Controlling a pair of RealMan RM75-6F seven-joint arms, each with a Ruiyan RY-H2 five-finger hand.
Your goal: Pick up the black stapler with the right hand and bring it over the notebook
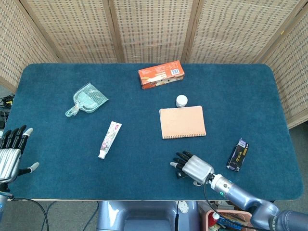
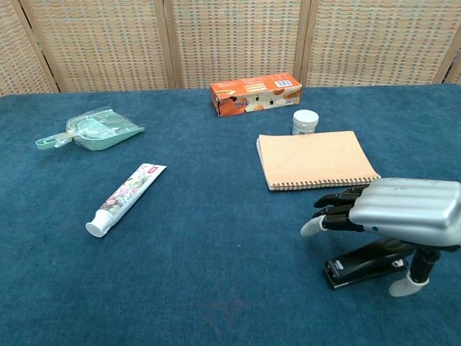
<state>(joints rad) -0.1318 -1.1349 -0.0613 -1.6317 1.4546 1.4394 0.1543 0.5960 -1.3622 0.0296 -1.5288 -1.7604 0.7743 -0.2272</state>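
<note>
The black stapler [image 2: 360,265] lies flat near the table's front edge, right of centre. In the head view only its left tip [image 1: 180,174] shows from under the hand. My right hand [image 2: 392,211] hovers just over it, palm down, fingers spread toward the left and thumb hanging beside the stapler's right end; it holds nothing. In the head view, that hand [image 1: 192,167] covers most of the stapler. Just behind them the tan spiral notebook [image 2: 315,159] lies flat and bare. My left hand [image 1: 10,153] is open at the front left table edge.
An orange box [image 1: 161,74] sits at the back centre, with a white jar [image 1: 181,100] touching the notebook's far edge. A toothpaste tube [image 1: 110,139] and a green dustpan [image 1: 86,99] lie to the left. A small black packet [image 1: 237,155] lies right of my right hand.
</note>
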